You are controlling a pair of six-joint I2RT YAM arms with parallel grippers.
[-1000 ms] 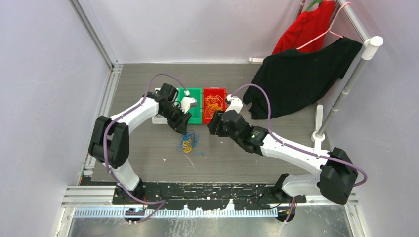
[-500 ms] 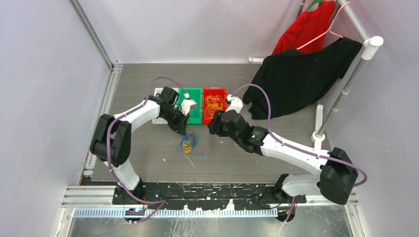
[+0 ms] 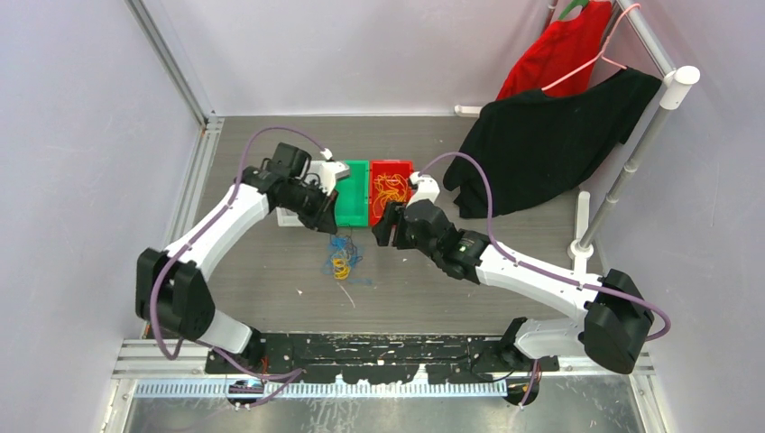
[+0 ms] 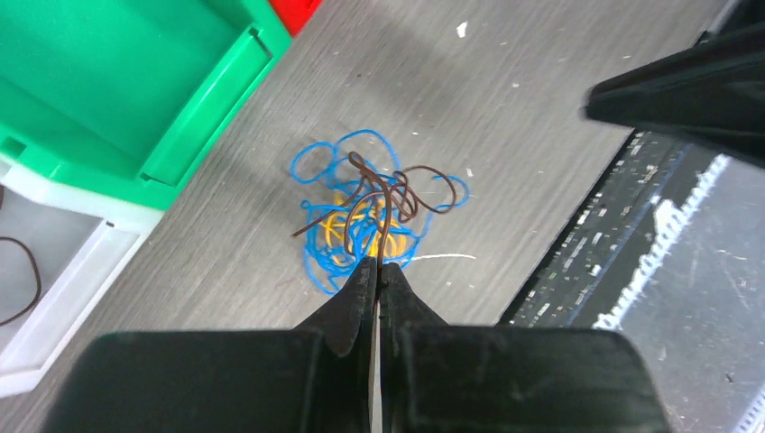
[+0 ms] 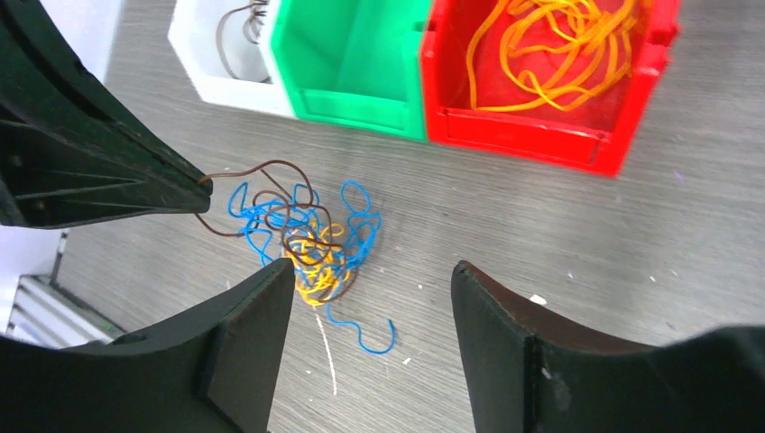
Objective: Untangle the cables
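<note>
Grip secured: left hand [image 4: 377, 269], parted a second ago low over the tangle, is now clenched on the brown cable [image 4: 388, 194]. Its arm has risen, staying near the green bin. The strand loops from its tips into the blue-and-orange knot [image 3: 341, 260], which lies on the tabletop [image 3: 271, 271] before the green bin [image 3: 354, 194]. Right hand [image 5: 372, 271] is spread above the knot, grasping nothing. Reading: extraction of the brown strand has begun, but it is not yet free.

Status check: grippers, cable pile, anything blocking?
Left gripper shut on brown cable. Right gripper open above the tangle. Blue, yellow, brown strands knotted together. Green bin beside, not blocking.
</note>
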